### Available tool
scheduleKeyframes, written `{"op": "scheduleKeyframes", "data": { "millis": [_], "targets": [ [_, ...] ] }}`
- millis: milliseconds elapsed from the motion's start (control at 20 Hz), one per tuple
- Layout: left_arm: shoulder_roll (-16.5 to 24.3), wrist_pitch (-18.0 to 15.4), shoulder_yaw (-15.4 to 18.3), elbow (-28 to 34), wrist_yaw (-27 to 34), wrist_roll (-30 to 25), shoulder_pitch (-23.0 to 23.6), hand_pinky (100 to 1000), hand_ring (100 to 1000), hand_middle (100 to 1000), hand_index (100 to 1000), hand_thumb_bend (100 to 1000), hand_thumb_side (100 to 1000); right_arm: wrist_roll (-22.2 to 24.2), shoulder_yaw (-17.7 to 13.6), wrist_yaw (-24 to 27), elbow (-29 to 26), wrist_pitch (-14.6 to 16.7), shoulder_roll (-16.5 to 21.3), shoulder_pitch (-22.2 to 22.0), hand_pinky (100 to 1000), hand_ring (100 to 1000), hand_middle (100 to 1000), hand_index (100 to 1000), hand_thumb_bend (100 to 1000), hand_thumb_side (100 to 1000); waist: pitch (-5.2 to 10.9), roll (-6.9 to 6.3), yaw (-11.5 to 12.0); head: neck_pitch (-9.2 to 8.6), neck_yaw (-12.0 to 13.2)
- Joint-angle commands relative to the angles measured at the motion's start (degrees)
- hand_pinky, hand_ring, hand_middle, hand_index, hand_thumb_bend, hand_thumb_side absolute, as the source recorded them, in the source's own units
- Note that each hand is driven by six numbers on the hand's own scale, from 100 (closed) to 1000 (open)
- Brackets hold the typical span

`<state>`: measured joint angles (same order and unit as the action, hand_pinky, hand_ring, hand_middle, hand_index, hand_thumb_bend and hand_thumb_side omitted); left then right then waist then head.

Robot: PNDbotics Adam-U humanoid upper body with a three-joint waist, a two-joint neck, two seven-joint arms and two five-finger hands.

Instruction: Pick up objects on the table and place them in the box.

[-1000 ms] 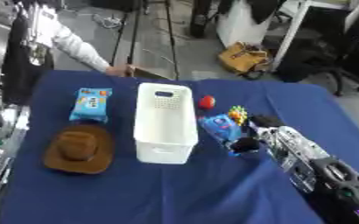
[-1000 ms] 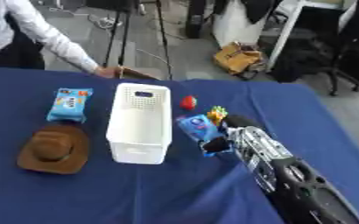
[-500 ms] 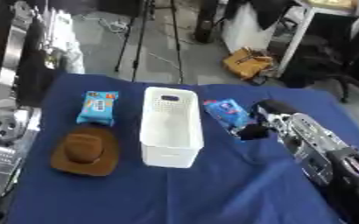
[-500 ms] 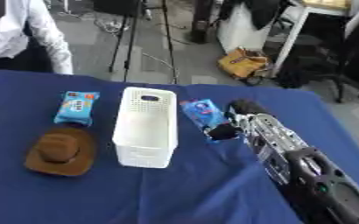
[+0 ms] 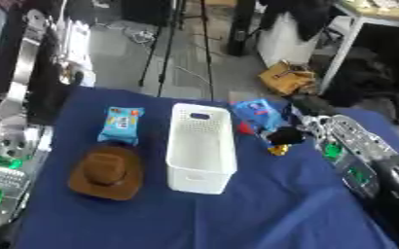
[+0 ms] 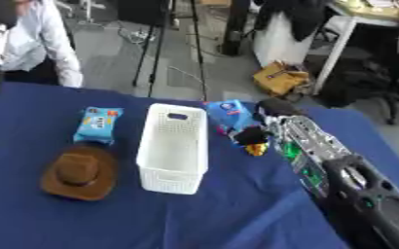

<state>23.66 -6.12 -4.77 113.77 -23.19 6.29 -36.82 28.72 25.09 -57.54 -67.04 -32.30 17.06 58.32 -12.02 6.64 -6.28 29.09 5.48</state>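
Right hand [image 5: 286, 135] grips the blue packet [image 5: 257, 112] just beside the white box [image 5: 201, 146], so carry it over the rim and drop it squarely inside without nudging the box.

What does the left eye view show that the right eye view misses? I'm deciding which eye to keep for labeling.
The left eye view shows much more of the robot's own silver and black structure along its left edge. Only the right eye view shows a person in a white shirt at the far left corner of the table. Both share the white basket, brown hat, blue snack packet, and the right hand holding a blue packet up beside the basket.
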Motion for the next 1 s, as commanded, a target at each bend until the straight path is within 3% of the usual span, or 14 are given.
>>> {"op": "scheduleKeyframes", "data": {
  "millis": [50,1000],
  "targets": [
    [0.3,0.0,0.1,0.8,0.1,-0.2,-1.4,1000,1000,918,1000,100,972,-0.3,-0.9,-1.6,0.8,-0.7,-0.3,2.1,850,880,354,337,181,654,1.0,-0.44,0.0,-0.58,-0.4],
    [-0.9,-0.2,-0.4,0.8,0.8,-0.9,-1.4,1000,1000,919,1000,100,973,-5.6,-4.4,-8.1,13.0,-0.6,-8.9,6.1,847,873,339,321,164,667,0.86,-1.1,2.5,-1.3,-3.7]
  ]
}}
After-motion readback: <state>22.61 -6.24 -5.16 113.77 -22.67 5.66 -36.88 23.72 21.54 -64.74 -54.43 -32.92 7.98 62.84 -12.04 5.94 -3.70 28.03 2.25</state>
